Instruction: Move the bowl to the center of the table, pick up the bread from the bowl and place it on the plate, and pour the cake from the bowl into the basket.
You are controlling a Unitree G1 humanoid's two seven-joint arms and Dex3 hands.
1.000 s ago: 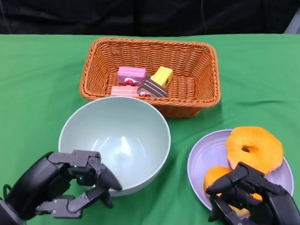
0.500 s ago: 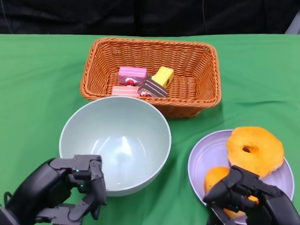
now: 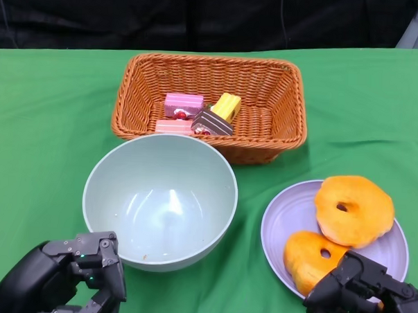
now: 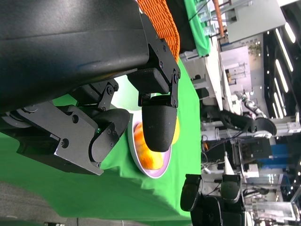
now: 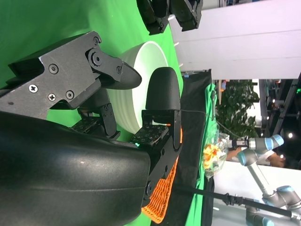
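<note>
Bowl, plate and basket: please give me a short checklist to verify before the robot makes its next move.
1. Bowl emptied: ok, nothing shows inside except a few small specks.
2. Bread on the plate: ok, two orange ring-shaped breads lie on it.
3. Cake in the basket: ok, several cake pieces sit inside.
4. Left hand free: ok, it holds nothing and is apart from the bowl.
5. Right hand free: ok, it holds nothing.
6. Right hand apart from the near bread: cannot tell, they overlap in the head view.
</note>
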